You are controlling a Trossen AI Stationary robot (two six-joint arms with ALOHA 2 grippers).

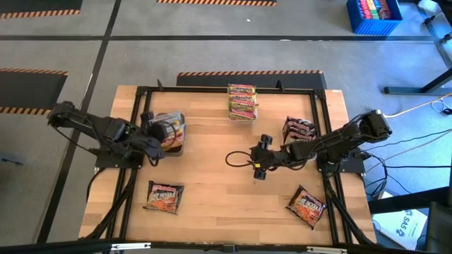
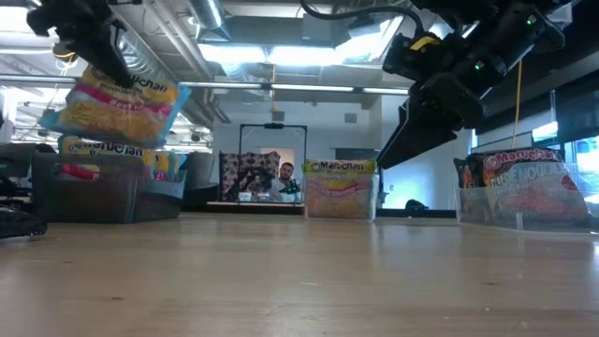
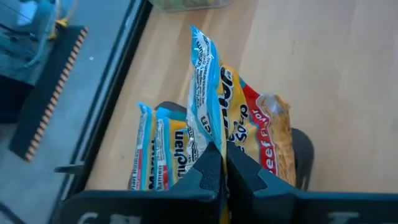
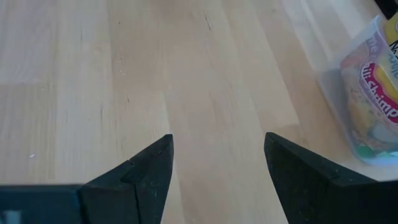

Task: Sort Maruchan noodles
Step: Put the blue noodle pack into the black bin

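Maruchan noodles lie in several spots on the wooden surface (image 1: 212, 176): we note flat square plastic packets with printed labels, some yellow-green, some orange-red, some dark. One packet with blue edging and a yellow and red label (image 3: 214, 124) hangs pinched by its top seam in the left end effector (image 1: 157, 136), whose fingers are pressed together on it, above a dark grey tub (image 1: 171, 134) at the left side that already holds similar packets standing on edge. A yellow-green stack (image 1: 242, 101) sits in a second tub at the far middle edge, and dark packets (image 1: 298, 129) fill a third tub at the right. Two loose orange-red packets rest flat on the near part of the surface, one at the left (image 1: 164, 197) and one at the right (image 1: 306, 207). We see the right end effector (image 1: 260, 168) held over bare wood near the centre, its fingers (image 4: 149, 168) spread apart with nothing between them. A black frame (image 1: 233, 90) borders the surface. Nothing lies between the right end effector and either loose packet.
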